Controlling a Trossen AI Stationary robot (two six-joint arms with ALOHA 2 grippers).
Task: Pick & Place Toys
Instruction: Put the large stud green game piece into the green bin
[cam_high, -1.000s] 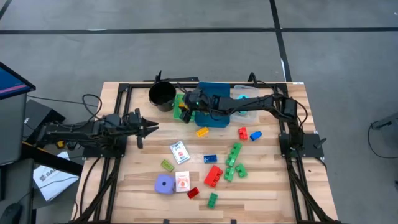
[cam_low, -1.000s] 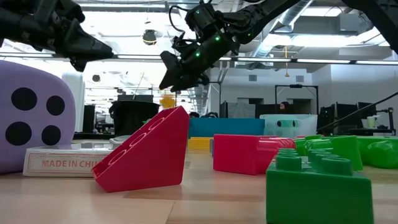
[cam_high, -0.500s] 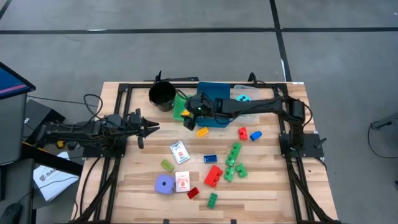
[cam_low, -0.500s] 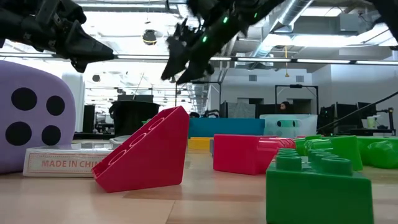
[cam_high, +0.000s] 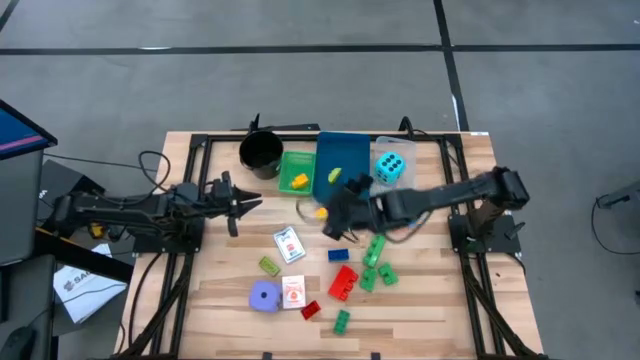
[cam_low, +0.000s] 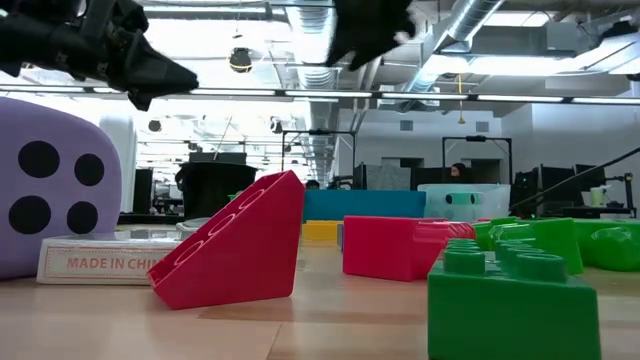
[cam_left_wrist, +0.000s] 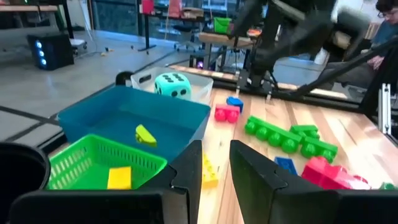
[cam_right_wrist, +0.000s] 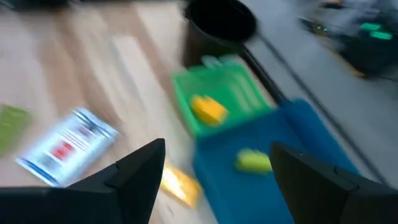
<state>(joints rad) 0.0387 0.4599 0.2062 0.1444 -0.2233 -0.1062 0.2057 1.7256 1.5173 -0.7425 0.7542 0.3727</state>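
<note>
My right gripper (cam_high: 331, 224) hangs open and empty above the table's middle, over a yellow brick (cam_right_wrist: 178, 184) on the wood; its two fingers stand far apart in the right wrist view (cam_right_wrist: 214, 180). My left gripper (cam_high: 255, 204) is at the left, above the table, pointing toward the trays. It is slightly open and empty (cam_left_wrist: 216, 168). A yellow brick (cam_high: 297, 181) lies in the green tray (cam_high: 290, 163). A yellow-green piece (cam_high: 334, 175) lies in the blue tray (cam_high: 345, 150). The cyan die (cam_high: 390, 167) sits in the clear tray (cam_left_wrist: 198, 81).
A black cup (cam_high: 261, 152) stands left of the green tray. Two card packs (cam_high: 289, 244) (cam_high: 293, 291), the purple die (cam_high: 264, 296), and red (cam_high: 343, 282), green (cam_high: 375, 250) and blue (cam_high: 338, 256) bricks lie scattered on the near half.
My right gripper has drawn back from over the green tray toward the table's near right, to above the middle. The yellow brick that showed at its fingers now lies in the green tray. My left gripper has edged a little toward the right.
</note>
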